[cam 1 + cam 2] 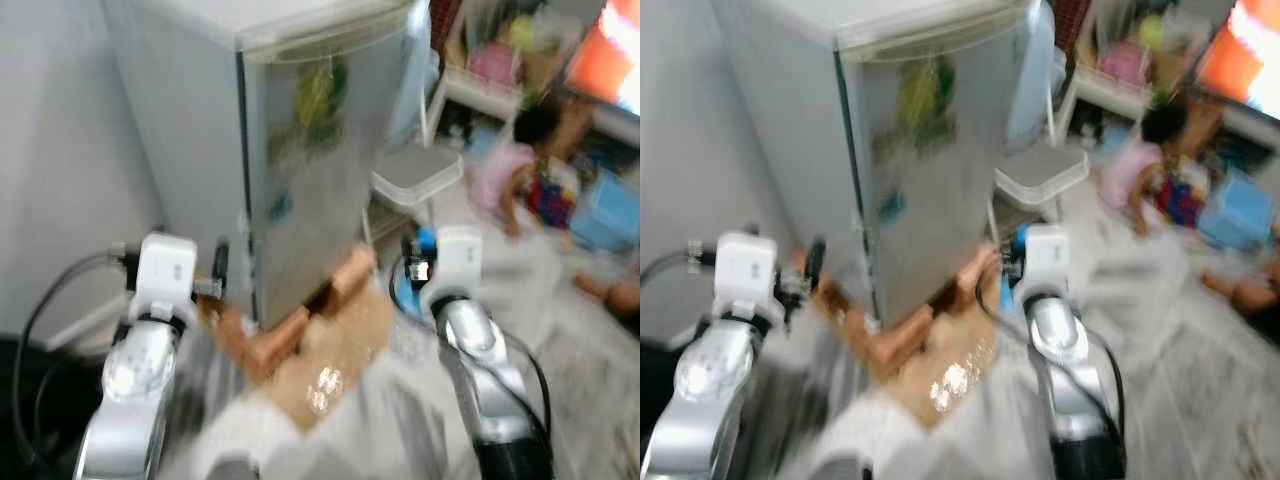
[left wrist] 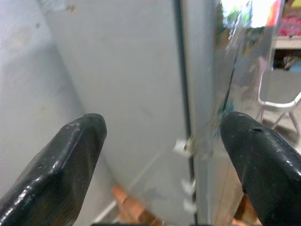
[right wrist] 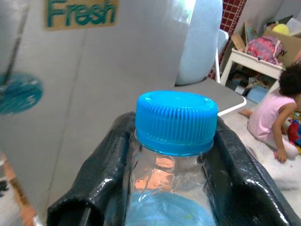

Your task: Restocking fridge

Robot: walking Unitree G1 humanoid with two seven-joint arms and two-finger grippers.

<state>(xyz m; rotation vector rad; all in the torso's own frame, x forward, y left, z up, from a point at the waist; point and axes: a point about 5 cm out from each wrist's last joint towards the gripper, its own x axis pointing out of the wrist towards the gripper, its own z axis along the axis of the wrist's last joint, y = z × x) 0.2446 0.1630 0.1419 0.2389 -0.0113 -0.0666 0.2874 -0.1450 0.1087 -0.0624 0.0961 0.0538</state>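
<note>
A silver fridge [image 1: 300, 150] stands before me with its door closed, resting on orange bricks [image 1: 275, 340]. My right gripper [image 3: 171, 155] is shut on a clear water bottle [image 3: 175, 155] with a blue cap [image 3: 176, 120], held upright close to the right of the fridge door; the cap [image 1: 425, 240] also peeks out ahead of the right wrist in the head view. My left gripper [image 2: 160, 141] is open with nothing between its fingers, near the fridge's left front corner [image 1: 245, 250], facing the door seam [image 2: 183, 108].
A folding chair [image 1: 415, 175] stands just right of the fridge. A person [image 1: 515, 165] sits on the floor further right among toys, with a blue box [image 1: 605, 205] and a white shelf [image 1: 490, 80] behind. A grey wall is at left. Cardboard [image 1: 330, 370] lies under the fridge.
</note>
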